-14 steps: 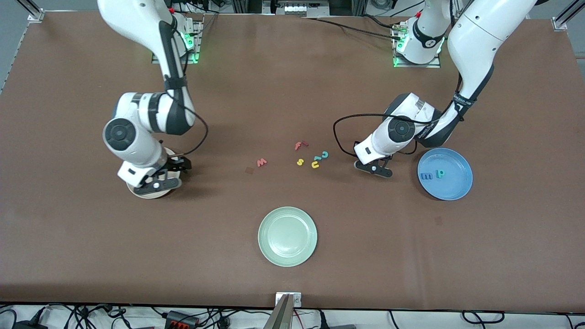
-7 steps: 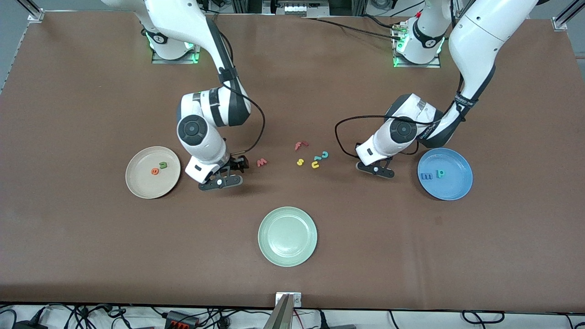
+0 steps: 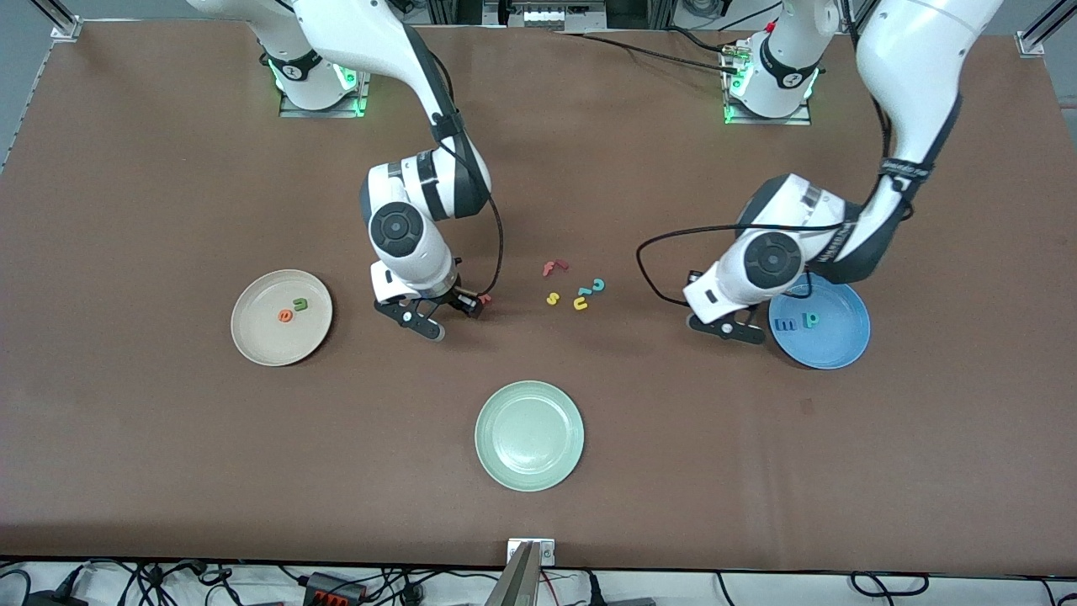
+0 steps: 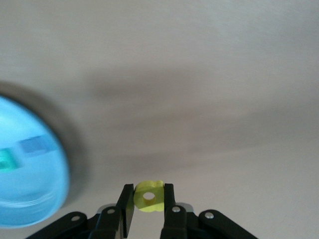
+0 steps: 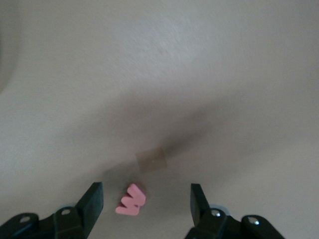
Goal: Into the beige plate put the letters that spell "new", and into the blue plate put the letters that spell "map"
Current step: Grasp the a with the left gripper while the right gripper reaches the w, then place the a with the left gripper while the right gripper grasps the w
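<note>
Near to far. Green plate (image 3: 529, 435) bare, not part of the job.

Left gripper (image 4: 148, 201) pinches the yellow "a" (image 4: 149, 195), over the table just beside the blue plate (image 3: 835, 347). "m" (image 3: 785, 324) and "p" (image 3: 809, 319) lie in that plate. To do well: carry the "a" over the plate's middle and let go low, so it does not bounce off the rim.

Right gripper (image 5: 146, 199) spread, straddling the pink "w" (image 5: 131, 200) on the table, touching nothing I can see. Centre it, go down, then close. Beige plate (image 3: 257, 342) holds "e" (image 3: 285, 316) and "n" (image 3: 299, 304).

Farther: "s" (image 3: 553, 298), "u" (image 3: 580, 303), "c" (image 3: 597, 285), "f" (image 3: 552, 268) loose on the table.
</note>
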Controlling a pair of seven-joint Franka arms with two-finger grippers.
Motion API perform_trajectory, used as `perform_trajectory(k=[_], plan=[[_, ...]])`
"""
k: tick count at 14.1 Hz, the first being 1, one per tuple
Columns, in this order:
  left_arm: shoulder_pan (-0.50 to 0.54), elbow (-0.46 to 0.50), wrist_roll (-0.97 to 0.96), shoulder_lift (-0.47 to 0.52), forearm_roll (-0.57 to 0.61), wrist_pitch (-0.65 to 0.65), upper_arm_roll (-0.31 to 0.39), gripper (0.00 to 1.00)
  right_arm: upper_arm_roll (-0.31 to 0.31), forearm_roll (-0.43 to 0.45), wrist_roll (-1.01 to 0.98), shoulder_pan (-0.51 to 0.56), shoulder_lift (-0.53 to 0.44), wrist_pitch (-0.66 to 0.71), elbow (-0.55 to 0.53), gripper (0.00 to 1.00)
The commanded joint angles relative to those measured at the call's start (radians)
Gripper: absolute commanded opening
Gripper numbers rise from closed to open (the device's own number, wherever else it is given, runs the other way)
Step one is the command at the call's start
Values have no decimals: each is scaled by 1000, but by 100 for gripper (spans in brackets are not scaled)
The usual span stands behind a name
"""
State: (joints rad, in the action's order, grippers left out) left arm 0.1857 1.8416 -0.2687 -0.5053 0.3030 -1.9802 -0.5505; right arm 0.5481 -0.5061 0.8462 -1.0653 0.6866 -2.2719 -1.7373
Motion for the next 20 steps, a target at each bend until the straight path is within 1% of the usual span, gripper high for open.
perform_trajectory(k=[1, 4, 5, 6, 9, 10, 11, 12, 13, 15, 16, 17, 18, 19, 20], plan=[[118, -38, 135, -7, 25, 55, -6, 16, 0, -15, 150, -27, 27, 3, 15, 79], [230, -30, 224, -19, 27, 52, -3, 16, -5, -15, 272, -30, 31, 3, 15, 79], [265, -24, 242, -28, 37, 50, -3, 17, -17, -15, 313, -28, 31, 2, 15, 79], [296, -1, 255, -32, 47, 49, -5, 17, -22, -15, 345, -28, 34, -6, 15, 79], [330, 83, 255, -22, 48, 18, -5, 18, -23, -15, 444, -45, 65, -34, 15, 78], [348, 106, 256, -22, 48, -11, -6, 23, -23, -15, 456, -53, 70, -38, 15, 76], [357, 122, 255, -22, 48, -37, -6, 40, -25, -17, 474, -52, 70, -40, 15, 75], [357, 123, 255, -24, 48, -42, -6, 83, -25, -19, 490, -50, 70, -40, 15, 72], [357, 120, 255, -22, 48, -35, -9, 100, -25, -20, 491, -51, 70, -40, 15, 72], [354, 113, 253, -7, 48, -25, -19, 100, -25, -52, 498, -53, 73, -41, 15, 72], [353, 110, 253, 4, 48, -16, -28, 100, -25, -75, 498, -53, 77, -46, 16, 70], [353, 88, 252, 17, 48, 6, -45, 100, -25, -89, 498, -53, 79, -54, 16, 69], [351, 49, 250, 19, 47, 55, -66, 100, -25, -89, 499, -53, 80, -60, 16, 68], [351, 1, 250, 19, 47, 108, -86, 100, -25, -89, 499, -52, 83, -60, 16, 63], [345, -54, 250, 18, 47, 166, -104, 100, -25, -89, 498, -51, 86, -61, 16, 63]])
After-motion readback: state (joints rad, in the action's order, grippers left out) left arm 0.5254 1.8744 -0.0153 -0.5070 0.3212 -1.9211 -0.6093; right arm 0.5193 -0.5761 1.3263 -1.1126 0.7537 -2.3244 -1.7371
